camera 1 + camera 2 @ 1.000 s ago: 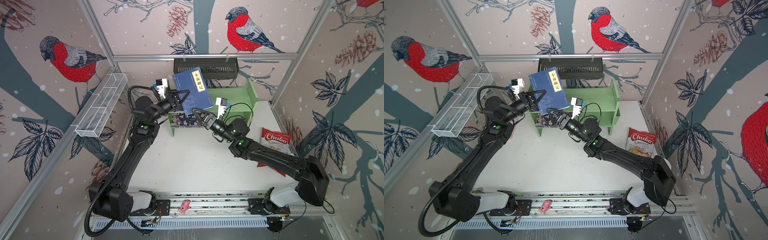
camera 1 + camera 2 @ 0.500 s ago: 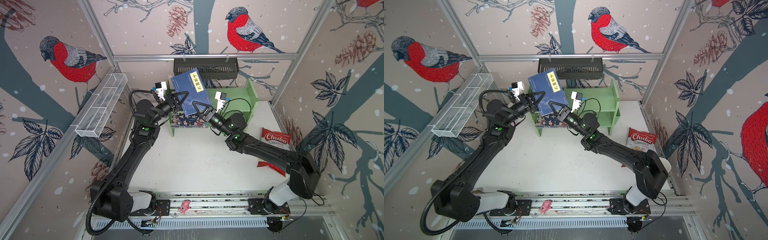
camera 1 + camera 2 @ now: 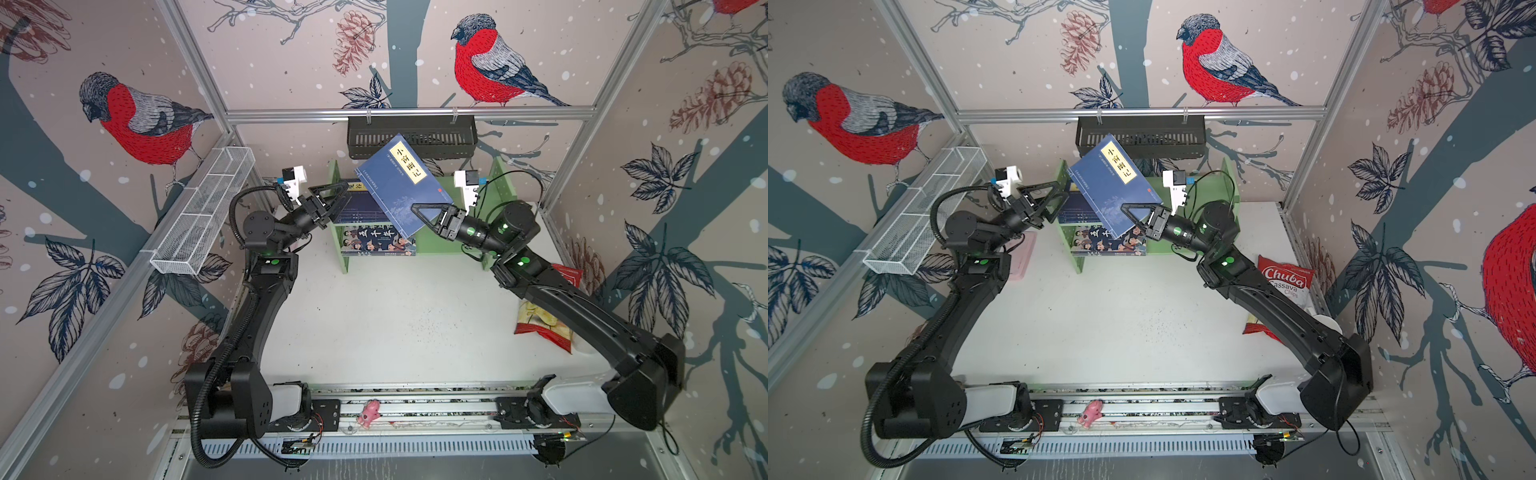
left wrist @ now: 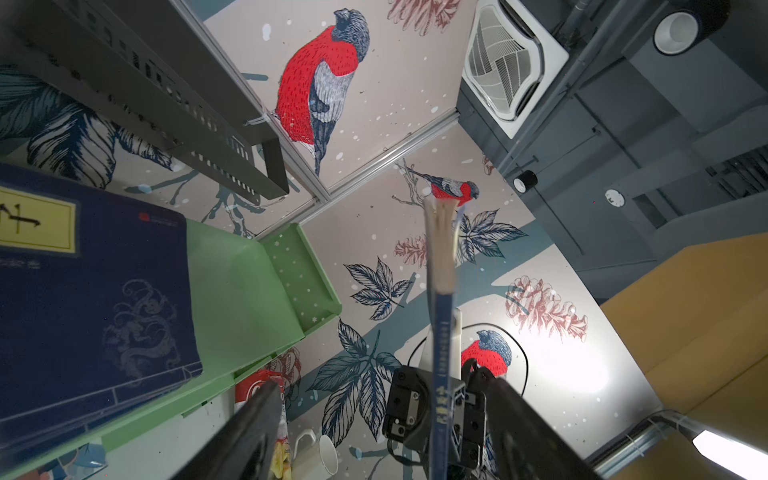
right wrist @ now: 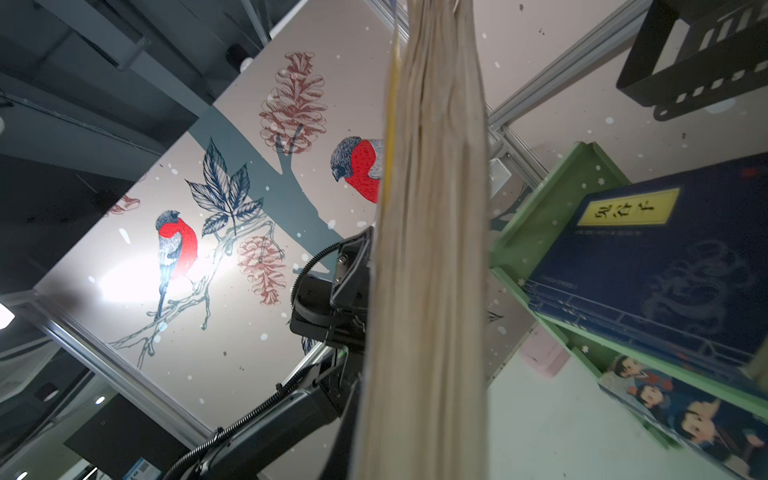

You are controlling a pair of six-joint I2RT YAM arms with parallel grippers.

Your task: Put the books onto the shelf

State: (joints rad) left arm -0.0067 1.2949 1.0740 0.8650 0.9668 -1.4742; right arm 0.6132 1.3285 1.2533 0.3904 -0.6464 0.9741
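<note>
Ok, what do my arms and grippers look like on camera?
The left arm and right arm are matte black with green joint lights and white base segments. The left gripper and right gripper have black triangular open-frame jaws. A ribbed black hose trails the left arm.

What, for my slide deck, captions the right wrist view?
Page edge of the held navy book up close; green shelf with shelved books alongside.

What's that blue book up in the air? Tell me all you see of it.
A thin navy paperback book with a yellow Chinese title label and pale page edges, held tilted in the air above the green shelf. The right tool is shut on its lower corner; the open left tool flanks its other edge without gripping.
</note>
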